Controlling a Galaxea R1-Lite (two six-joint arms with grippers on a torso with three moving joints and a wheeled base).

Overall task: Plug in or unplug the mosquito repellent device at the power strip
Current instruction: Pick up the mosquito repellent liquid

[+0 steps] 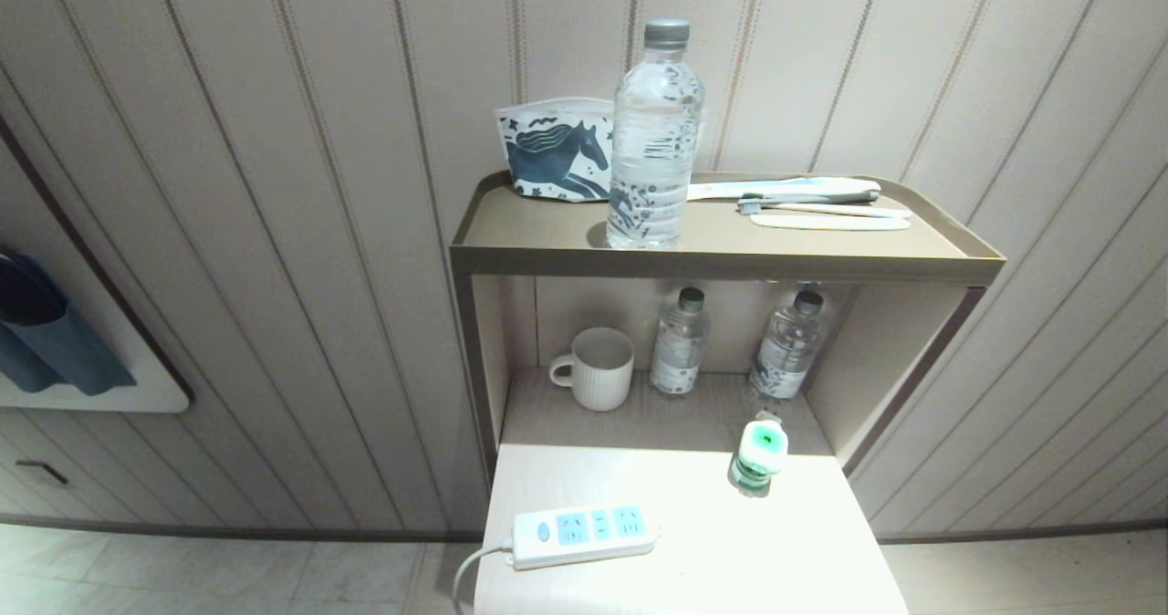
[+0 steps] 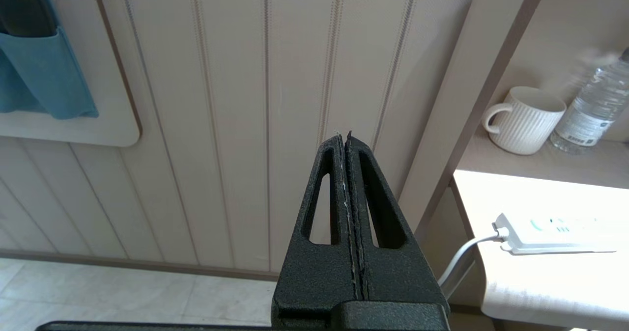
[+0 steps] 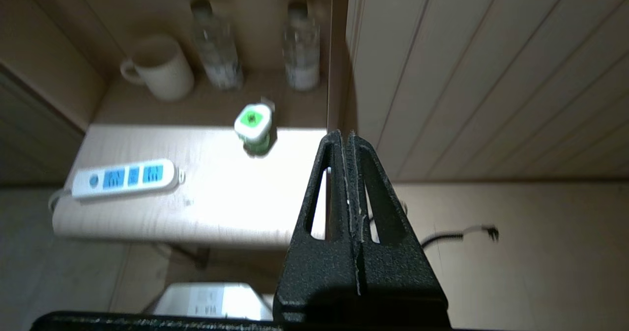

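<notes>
Two task things are set well apart on the white desk [image 1: 693, 551]: the strip [image 1: 584, 535] lies flat near the front left edge with its cord hanging over the side, and the repellent [image 1: 758, 456], unplugged, stands toward the back right, just in front of the open shelf. Both grippers are seen with fingers pressed together and holding nothing, the left gripper [image 2: 343, 137] beside the desk facing the wall panelling, the right gripper [image 3: 343, 136] raised off the desk's right edge.

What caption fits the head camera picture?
Mosquito repellent device stands unplugged on the white table, apart from the power strip.
</notes>
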